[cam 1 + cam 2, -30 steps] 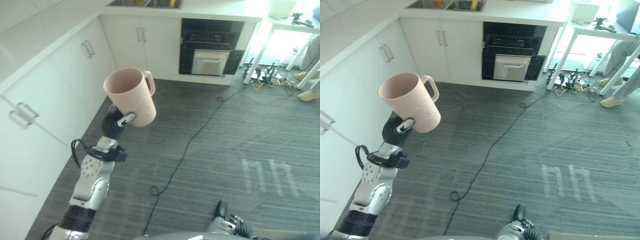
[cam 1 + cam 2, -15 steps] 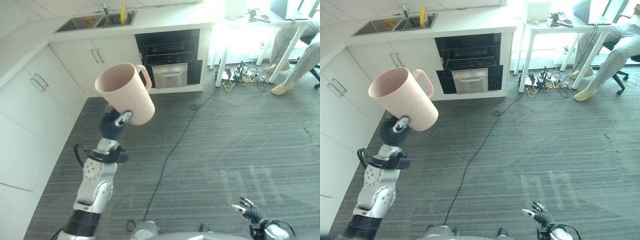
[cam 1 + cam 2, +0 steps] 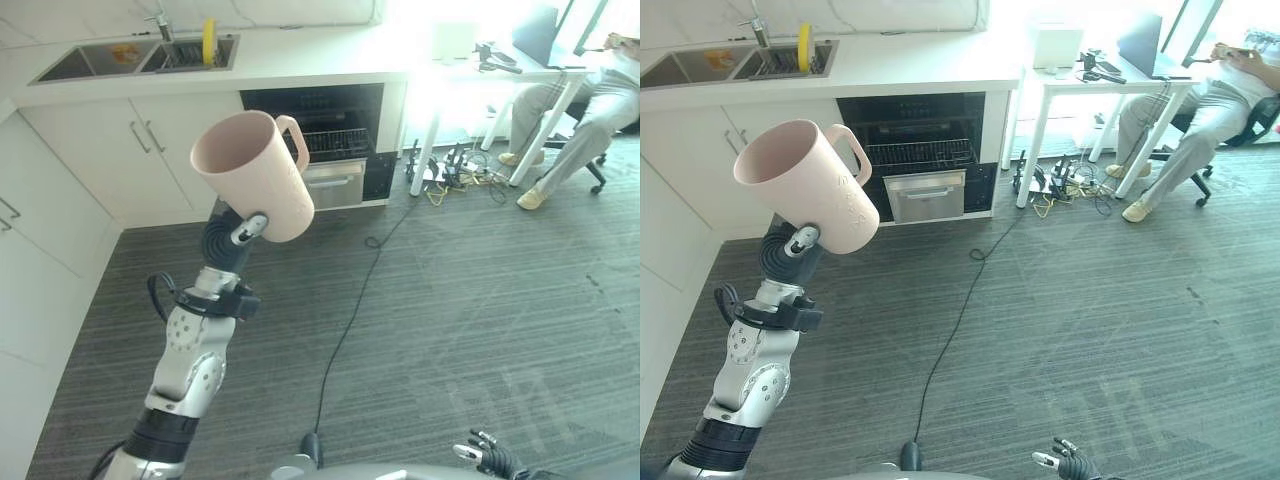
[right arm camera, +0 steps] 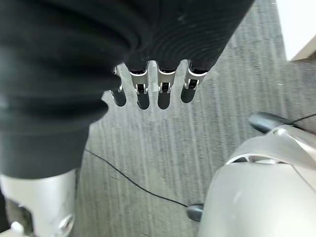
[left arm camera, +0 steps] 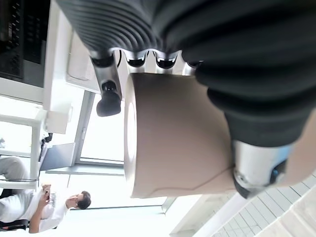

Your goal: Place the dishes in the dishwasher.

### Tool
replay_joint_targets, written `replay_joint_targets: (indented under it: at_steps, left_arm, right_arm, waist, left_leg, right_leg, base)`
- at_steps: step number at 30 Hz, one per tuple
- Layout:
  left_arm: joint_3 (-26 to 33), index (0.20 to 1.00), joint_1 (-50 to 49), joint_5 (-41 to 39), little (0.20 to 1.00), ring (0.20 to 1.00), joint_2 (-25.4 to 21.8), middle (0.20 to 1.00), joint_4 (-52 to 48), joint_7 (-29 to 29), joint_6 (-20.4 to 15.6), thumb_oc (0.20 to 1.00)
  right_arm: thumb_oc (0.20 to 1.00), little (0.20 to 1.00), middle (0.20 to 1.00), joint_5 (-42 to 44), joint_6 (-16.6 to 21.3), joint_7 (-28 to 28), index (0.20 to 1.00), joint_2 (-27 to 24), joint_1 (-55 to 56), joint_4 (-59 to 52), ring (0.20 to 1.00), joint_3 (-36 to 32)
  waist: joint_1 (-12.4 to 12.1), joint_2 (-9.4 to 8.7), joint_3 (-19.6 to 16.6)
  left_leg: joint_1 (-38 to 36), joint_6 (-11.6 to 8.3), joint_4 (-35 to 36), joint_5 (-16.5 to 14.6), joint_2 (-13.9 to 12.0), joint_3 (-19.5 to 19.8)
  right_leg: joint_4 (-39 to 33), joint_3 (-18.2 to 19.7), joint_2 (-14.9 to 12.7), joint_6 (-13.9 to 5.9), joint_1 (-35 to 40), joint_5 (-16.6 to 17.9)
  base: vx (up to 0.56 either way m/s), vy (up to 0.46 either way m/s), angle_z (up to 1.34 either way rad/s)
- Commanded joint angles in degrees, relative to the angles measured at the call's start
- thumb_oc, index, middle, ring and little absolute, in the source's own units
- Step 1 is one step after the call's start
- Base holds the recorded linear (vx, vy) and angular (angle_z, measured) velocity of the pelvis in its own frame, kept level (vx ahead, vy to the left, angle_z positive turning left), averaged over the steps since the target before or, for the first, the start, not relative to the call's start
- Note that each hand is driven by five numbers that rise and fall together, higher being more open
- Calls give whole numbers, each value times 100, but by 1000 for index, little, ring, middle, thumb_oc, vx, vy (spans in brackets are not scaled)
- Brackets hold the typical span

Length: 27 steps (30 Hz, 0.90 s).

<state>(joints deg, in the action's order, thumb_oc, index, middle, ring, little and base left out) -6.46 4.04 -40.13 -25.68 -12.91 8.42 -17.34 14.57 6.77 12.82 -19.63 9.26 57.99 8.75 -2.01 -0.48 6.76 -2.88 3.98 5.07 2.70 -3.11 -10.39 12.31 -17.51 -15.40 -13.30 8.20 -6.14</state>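
A pale pink mug (image 3: pixel 252 177) with a handle is held up in front of me, tilted, mouth toward the upper left. My left hand (image 3: pixel 225 243) is shut on its lower body, the thumb pressed on the mug's side; in the left wrist view the mug (image 5: pixel 173 133) fills the curl of the fingers (image 5: pixel 109 100). Beyond it, under the counter, stands the open dishwasher (image 3: pixel 332 150) with a wire rack (image 3: pixel 921 155) showing in its dark cavity. My right hand (image 3: pixel 1065 463) hangs well above the floor, its fingers (image 4: pixel 142 93) straight and empty.
White cabinets (image 3: pixel 60 210) run along the left. A sink (image 3: pixel 135 57) with a yellow item sits on the counter. To the right stands a white table (image 3: pixel 1080 75) with a laptop, loose cables (image 3: pixel 455 165) beneath it, and a seated person (image 3: pixel 1200 110). Grey floor (image 3: pixel 480 300) is in front.
The whole picture has swung round, so the dishwasher and the table now lie further left. The mug stays in my left hand. My right hand stays at about the same height.
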Motion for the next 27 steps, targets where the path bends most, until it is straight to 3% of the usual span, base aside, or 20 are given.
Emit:
replay_joint_targets:
  at_steps: [1, 7, 16, 17, 27]
  left_arm:
    - [249, 200, 148, -136, 200, 200, 14, 200, -310, 47, -281, 200]
    - [192, 200, 142, -36, 200, 200, 117, 200, -405, -61, -458, 200]
    - [289, 200, -42, -99, 200, 200, 175, 200, -465, 144, -383, 200]
    - [513, 200, -48, 114, 200, 200, 253, 200, -3, -319, -624, 200]
    - [696, 200, -202, 23, 200, 200, 247, 200, -153, -282, -534, 200]
  right_arm:
    - [1000, 1000, 1000, -82, 156, 45, 1000, -76, -250, 17, 1000, 184]
    - [1000, 1000, 1000, 6, 50, -90, 1000, -195, -267, -198, 1000, 299]
    - [1000, 1000, 1000, 20, 103, -43, 1000, -163, -269, -47, 1000, 121]
    - [1000, 1000, 1000, 1063, 67, -295, 1000, -58, -284, -1231, 1000, -161]
    - [1000, 1000, 1000, 1124, 99, -434, 1000, -104, -267, -1431, 1000, -236]
  waist:
    - [-47, -165, -124]
    - [-143, -244, -104]
    - [-191, -174, -192]
    - [118, -60, -214]
    - [58, -73, -218]
  left_leg:
    - [183, -871, -7, -74, -394, -356]
    - [332, -924, -7, -16, -423, -211]
    - [245, -947, -7, -82, -416, -119]
    - [-109, -1184, -7, -137, -757, -673]
    - [-148, -1217, -7, -81, -834, -665]
  right_leg:
    - [-1159, -316, 460, 345, -270, 364]
    - [-1727, -138, 541, 405, -93, 578]
    - [-1731, -214, 540, 433, 4, 509]
    - [-1731, -350, 396, 361, -239, 628]
    - [-1731, -303, 477, 416, -117, 550]
  base:
    - [20, -93, 13]
    - [19, -114, 11]
    - [7, -76, 5]
    - [0, 0, 0]
    - [40, -41, 0]
